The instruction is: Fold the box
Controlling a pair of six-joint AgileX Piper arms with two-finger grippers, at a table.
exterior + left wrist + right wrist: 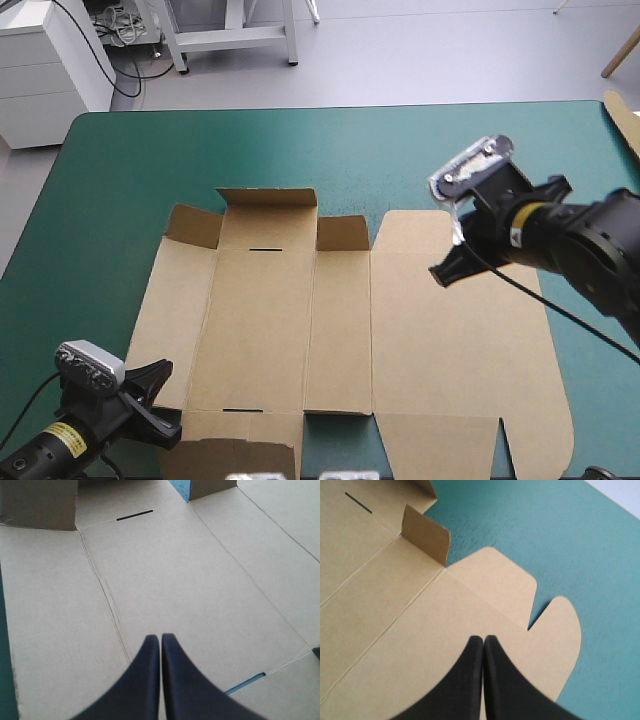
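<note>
Teal-green table cover, edge of more brown board at table's right edge

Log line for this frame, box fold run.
box flat, far flaps up | left gripper shut, over box near-left | right gripper shut, over box far-right

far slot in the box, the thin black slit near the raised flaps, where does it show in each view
High view: the far slot sits on the box, at a wide panel's far end.
Left wrist view: the far slot lies well ahead of the left gripper, jaws shut.
Right wrist view: the far slot lies ahead of the right gripper, past the raised flap.
Shared landmark: the raised flap beside the slot.
</note>
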